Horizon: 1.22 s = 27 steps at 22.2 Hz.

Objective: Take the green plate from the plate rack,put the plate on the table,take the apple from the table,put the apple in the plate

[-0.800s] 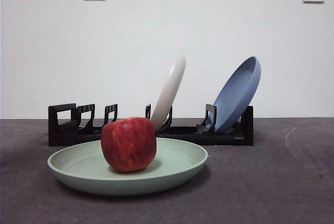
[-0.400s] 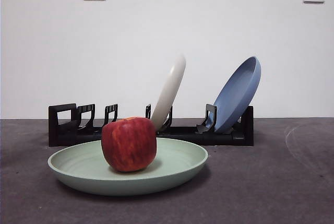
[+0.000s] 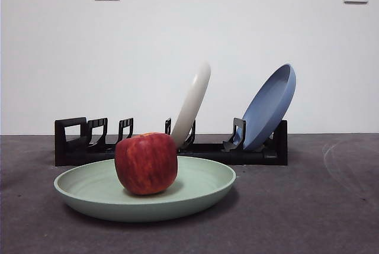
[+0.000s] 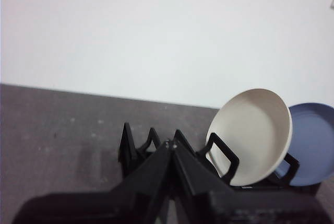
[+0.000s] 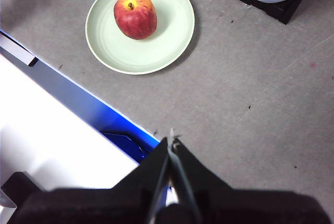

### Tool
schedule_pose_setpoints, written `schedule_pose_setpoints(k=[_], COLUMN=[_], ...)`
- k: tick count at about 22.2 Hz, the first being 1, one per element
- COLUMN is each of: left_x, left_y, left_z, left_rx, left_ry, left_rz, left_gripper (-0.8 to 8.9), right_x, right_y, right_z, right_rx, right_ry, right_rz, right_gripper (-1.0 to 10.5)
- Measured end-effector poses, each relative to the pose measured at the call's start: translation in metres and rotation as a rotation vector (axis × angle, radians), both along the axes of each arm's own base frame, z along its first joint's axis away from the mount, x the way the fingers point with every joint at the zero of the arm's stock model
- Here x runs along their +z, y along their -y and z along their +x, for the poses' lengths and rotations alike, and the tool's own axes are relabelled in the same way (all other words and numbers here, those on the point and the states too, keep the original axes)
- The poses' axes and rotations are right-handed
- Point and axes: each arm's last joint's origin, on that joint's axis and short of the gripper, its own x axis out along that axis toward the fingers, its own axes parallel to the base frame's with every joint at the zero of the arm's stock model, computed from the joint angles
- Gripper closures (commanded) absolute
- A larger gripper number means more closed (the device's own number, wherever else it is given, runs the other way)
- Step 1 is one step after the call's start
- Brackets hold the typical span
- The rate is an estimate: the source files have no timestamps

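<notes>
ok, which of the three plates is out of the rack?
The green plate: flat on the table holding the apple. The cream plate and blue plate stand in the rack.

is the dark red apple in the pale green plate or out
In: the dark-red round apple sits inside the pale mint-green round plate, off-centre, both grippers away.

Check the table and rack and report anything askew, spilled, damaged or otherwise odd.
Nothing stands out. The apple sits upright in the green plate, which lies flat on the table. The cream plate and blue plate lean in the plate rack slots. Both grippers, left and right, are shut and away from them.
</notes>
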Motion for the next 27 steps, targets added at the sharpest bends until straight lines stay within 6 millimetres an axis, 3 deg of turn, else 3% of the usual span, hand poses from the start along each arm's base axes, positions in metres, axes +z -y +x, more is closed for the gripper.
schedule_pose_setpoints(k=[3,13,27], left_x=[-0.017,-0.046,-0.047], left_y=[0.000,-0.002,-0.002], left_z=[0.006,0.006,0.006], left_rx=[0.006,0.087,0.072], left_ry=[0.018,-0.252,-0.255], left_rz=[-0.001,0.063,0.086], left_gripper=[8.18,8.17,8.17], right_x=[0.000,0.000,0.000], right_y=[0.000,0.000,0.000], right_z=[0.000,0.000,0.000], right_rx=[0.000,0.000,0.000], right_ry=[0.000,0.000,0.000], right_rz=[0.000,0.000,0.000], right_gripper=[9.5,9.5,9.5])
